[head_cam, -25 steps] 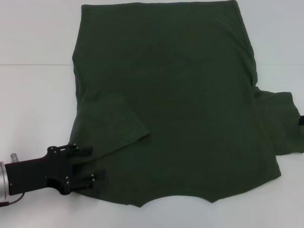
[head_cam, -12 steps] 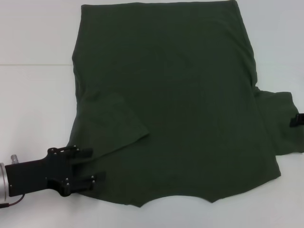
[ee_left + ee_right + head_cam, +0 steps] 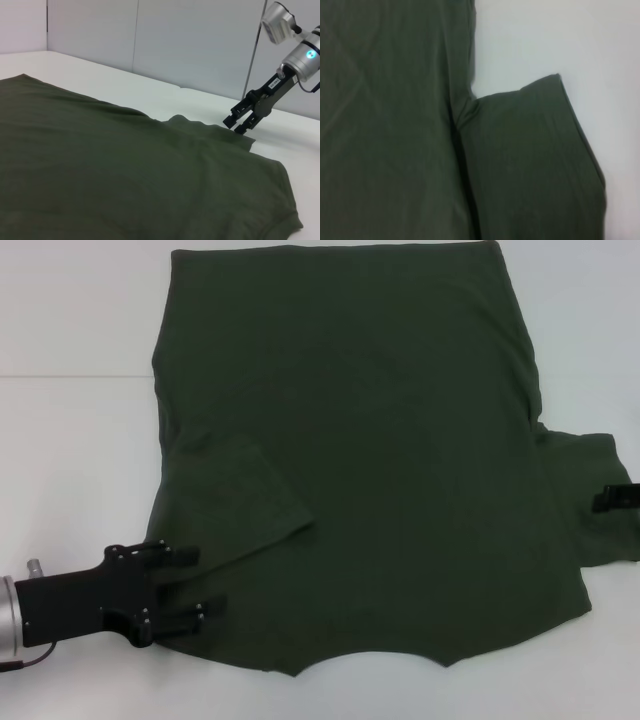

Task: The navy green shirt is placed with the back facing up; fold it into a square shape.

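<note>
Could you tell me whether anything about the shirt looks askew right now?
Yes: the navy green shirt lies unevenly. Its left sleeve is folded in over the body beside the left claw, while the right sleeve sticks out flat, with the right claw above it.

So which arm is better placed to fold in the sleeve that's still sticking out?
Right, probably. The right gripper is at that spread sleeve. The left gripper is across the shirt, where the other sleeve already lies folded in.

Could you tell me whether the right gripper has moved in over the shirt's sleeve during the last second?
Yes. The right gripper has come farther in from the table's right edge and slightly away from the robot, over the navy green shirt's spread sleeve.
</note>
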Available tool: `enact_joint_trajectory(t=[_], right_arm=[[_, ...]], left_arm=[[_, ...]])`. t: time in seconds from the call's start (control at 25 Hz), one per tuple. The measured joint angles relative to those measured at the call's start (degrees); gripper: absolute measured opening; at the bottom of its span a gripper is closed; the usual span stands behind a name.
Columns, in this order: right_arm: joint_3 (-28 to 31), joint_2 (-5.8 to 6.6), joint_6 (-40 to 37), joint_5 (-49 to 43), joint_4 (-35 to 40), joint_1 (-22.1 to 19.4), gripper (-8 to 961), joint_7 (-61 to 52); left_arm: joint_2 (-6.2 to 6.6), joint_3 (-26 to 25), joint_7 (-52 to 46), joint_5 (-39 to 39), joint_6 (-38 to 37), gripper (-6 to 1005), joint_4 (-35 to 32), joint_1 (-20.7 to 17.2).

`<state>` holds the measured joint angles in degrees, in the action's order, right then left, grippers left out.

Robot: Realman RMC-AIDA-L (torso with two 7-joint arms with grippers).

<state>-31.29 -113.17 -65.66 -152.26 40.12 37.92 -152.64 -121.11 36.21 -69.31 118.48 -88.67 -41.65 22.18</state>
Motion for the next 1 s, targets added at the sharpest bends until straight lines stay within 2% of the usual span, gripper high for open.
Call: enact_joint_trajectory(t=[0.8,1.0], right_arm=[[-1.31,-0.24,2.44,-0.06,-1.52,0.68,816,0.15],[-1.33,-0.31,2.59,-0.03,-2.26,1.43,821,0.15]], left_arm=[[-0.25,0.01,-0.12,-0.07,-0.1,748,0.17,0.91],[-0.26,0.0,-0.12,-0.04,-0.1,747,0.05,1.02]])
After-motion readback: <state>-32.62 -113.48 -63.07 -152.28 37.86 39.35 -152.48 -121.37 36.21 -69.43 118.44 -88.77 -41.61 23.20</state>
